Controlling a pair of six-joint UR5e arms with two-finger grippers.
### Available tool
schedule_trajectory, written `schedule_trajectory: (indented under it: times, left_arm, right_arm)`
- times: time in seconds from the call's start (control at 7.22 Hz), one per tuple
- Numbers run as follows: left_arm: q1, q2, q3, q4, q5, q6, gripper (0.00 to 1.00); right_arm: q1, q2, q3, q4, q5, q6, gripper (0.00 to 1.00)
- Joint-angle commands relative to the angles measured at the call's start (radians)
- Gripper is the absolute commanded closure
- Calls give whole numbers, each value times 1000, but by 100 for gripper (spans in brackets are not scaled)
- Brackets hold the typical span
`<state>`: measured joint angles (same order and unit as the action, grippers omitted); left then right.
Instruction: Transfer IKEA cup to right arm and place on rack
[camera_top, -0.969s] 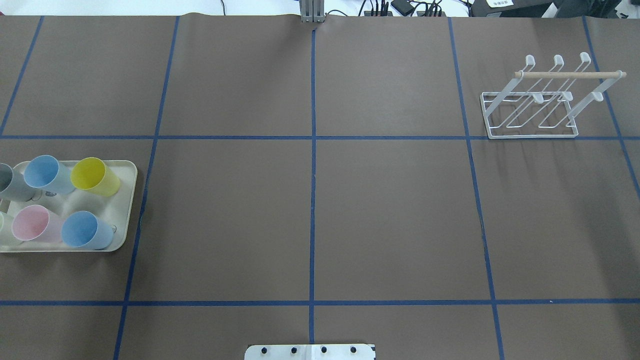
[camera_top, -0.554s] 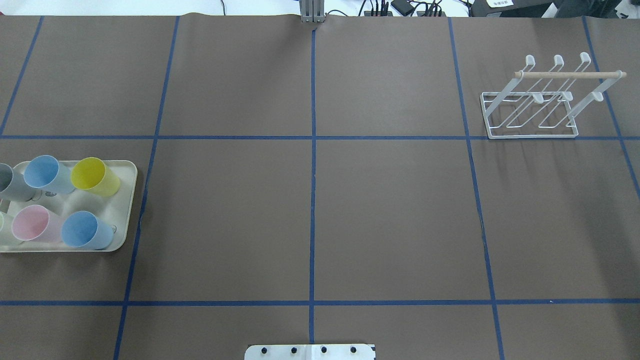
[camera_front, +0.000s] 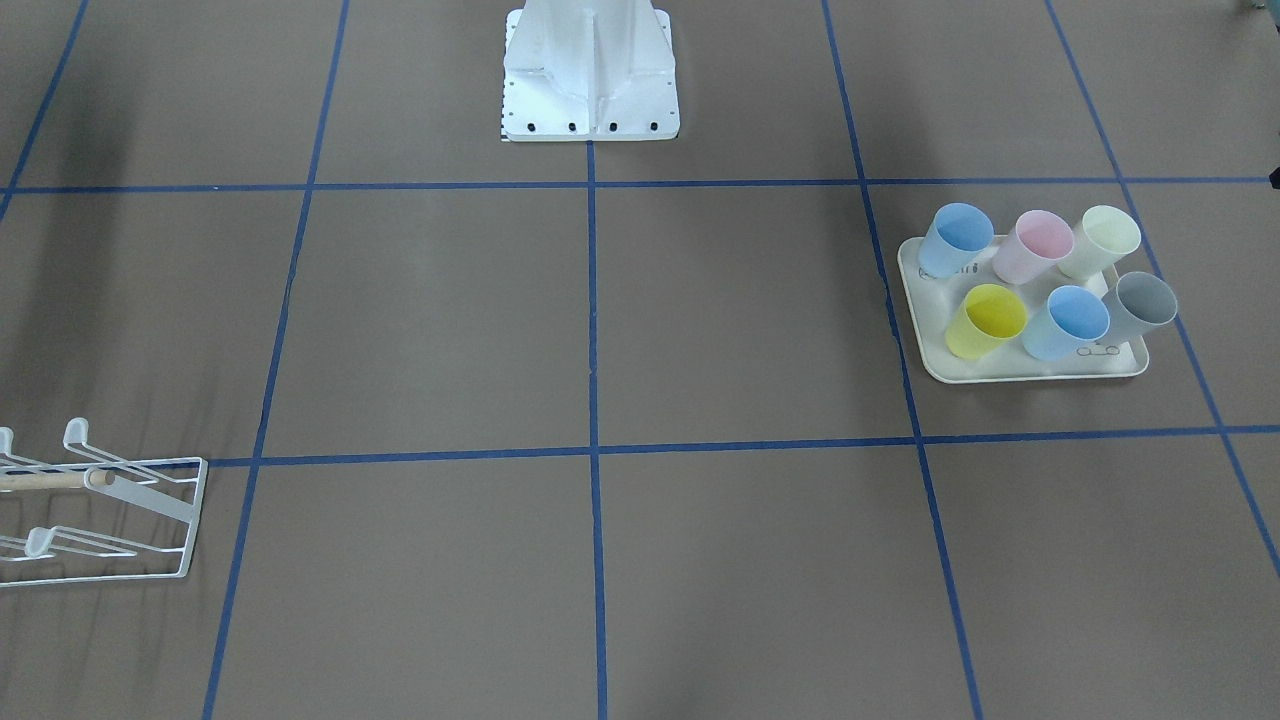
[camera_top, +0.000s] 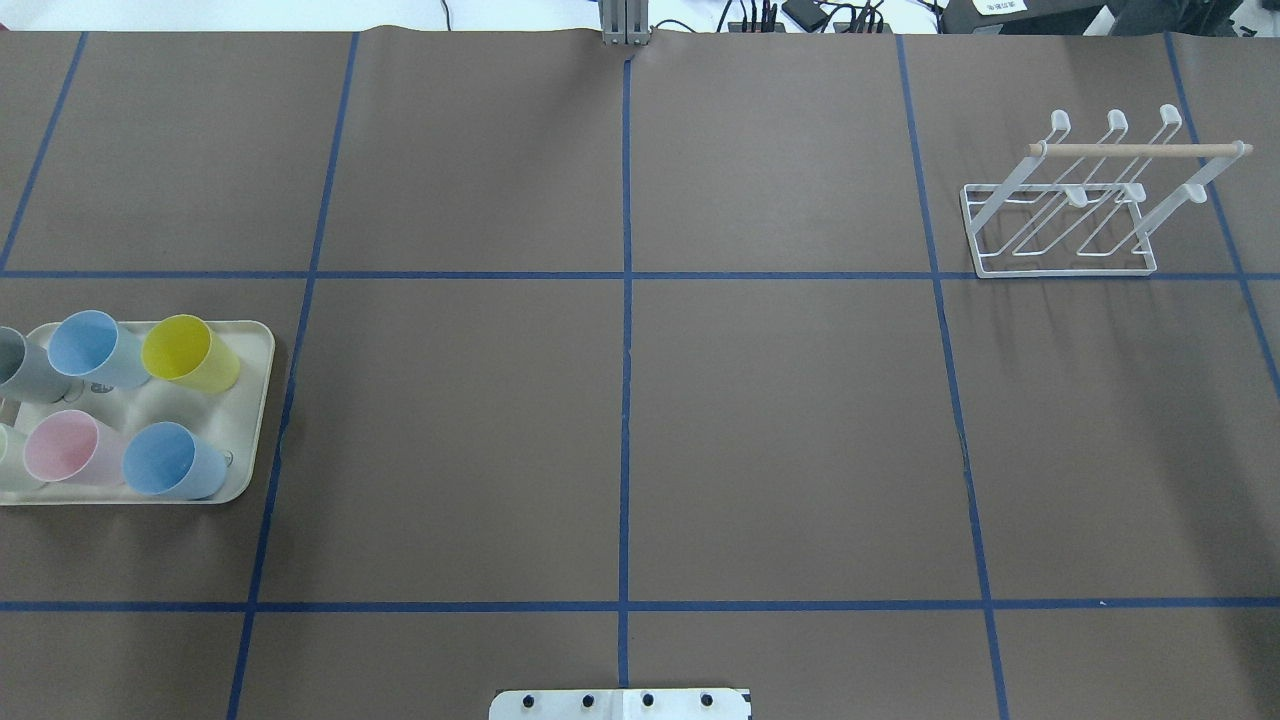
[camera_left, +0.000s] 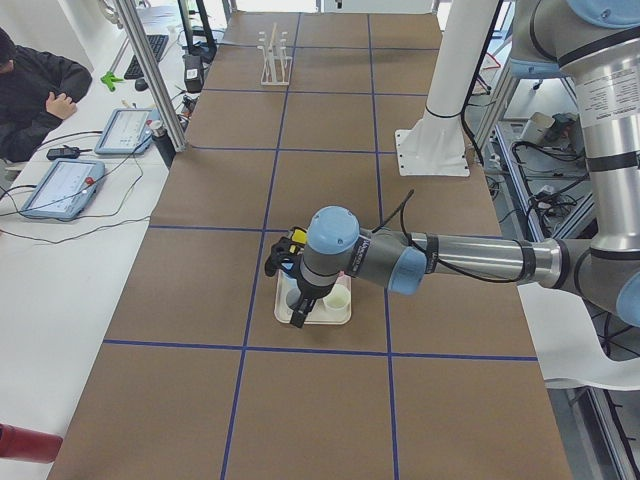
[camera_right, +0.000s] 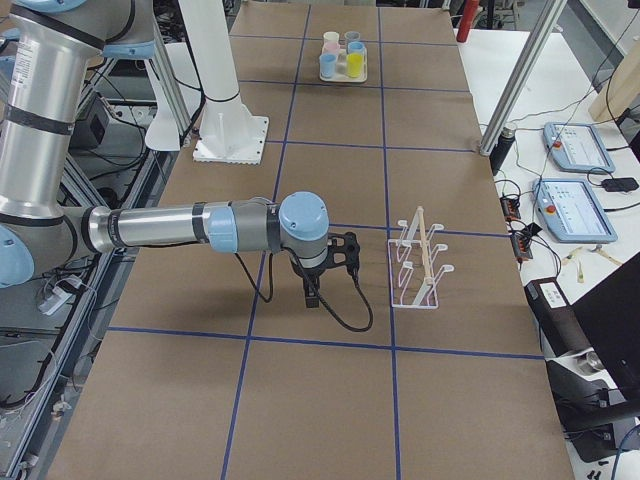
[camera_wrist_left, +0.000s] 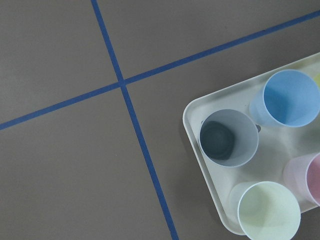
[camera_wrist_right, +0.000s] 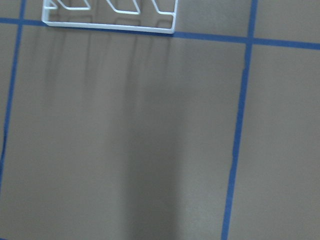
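Front-facing view: six cups (camera_front: 1070, 322) stand upright on the tray (camera_front: 1020, 372). The rack (camera_front: 150, 500) sits well apart from the tray, at the desk's (camera_front: 600, 330) opposite end. No arm shows.

Overhead view: nothing differs from a second ago. Every cup (camera_top: 175, 460) keeps its spot on the tray (camera_top: 255, 400), so I judge the pick has not begun.

Left side view: the left pincer (camera_left: 297, 312) hangs over the tray. I cannot tell whether its jaws are apart or together.

Right side view: the right pincer (camera_right: 312, 298) hovers far from the tray, near the rack (camera_right: 420, 270). How its jaws stand cannot be told either.

Left wrist view: the grey cup (camera_wrist_left: 228, 137) in the tray's corner lies nearest the middle, probably the target.

Right wrist view: only the rack's base (camera_wrist_right: 110, 26) shows, with no tray or cup.
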<state>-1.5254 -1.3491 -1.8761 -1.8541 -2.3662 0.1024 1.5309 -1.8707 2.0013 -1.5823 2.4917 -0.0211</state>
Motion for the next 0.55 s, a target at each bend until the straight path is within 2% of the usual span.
schedule_trajectory:
  times: [0.0,0.14,0.42]
  left_arm:
    - [1,-138,46,-7,4,-1,0]
    - [-1,-183,57,-58,4,-3,0]
    - [-1,-182,67,-169,-8,5,0]
  right_arm:
    - [2,31,8,56,53,21,0]
    - [2,31,5,92,53,21,1]
    - [2,25,-8,180,53,32,0]
